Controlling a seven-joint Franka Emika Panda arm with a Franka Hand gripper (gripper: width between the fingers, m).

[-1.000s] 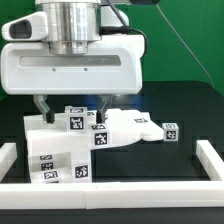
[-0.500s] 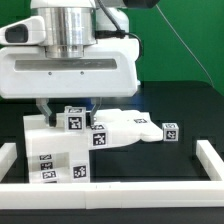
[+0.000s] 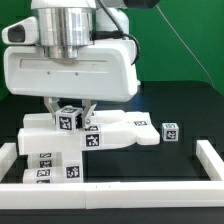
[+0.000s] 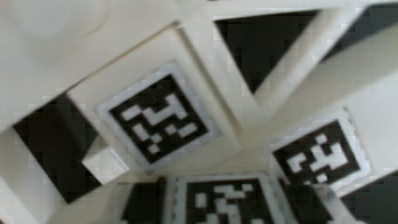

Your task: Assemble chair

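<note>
The chair is a cluster of white tagged parts in the middle of the exterior view: a flat slab [image 3: 128,131] and a lower stepped piece [image 3: 48,160] with several tags. A tagged block [image 3: 68,118] stands on top of the cluster. My gripper [image 3: 69,110] comes straight down on this block, one finger pressed against each of its sides. In the wrist view the chair's tags [image 4: 164,118] fill the picture, and one tag [image 4: 222,205] sits right at my gripper [image 4: 217,200]. A small loose tagged cube [image 3: 171,131] lies apart at the exterior view's right.
Long plain white border rails run along the front [image 3: 110,190] and up the exterior view's right [image 3: 214,160] and left [image 3: 8,155]. The tabletop is black. The arm's big white body [image 3: 70,70] hides what lies behind the chair parts.
The gripper has come down and its fingers have closed in onto the tagged block. The chair parts beneath have shifted.
</note>
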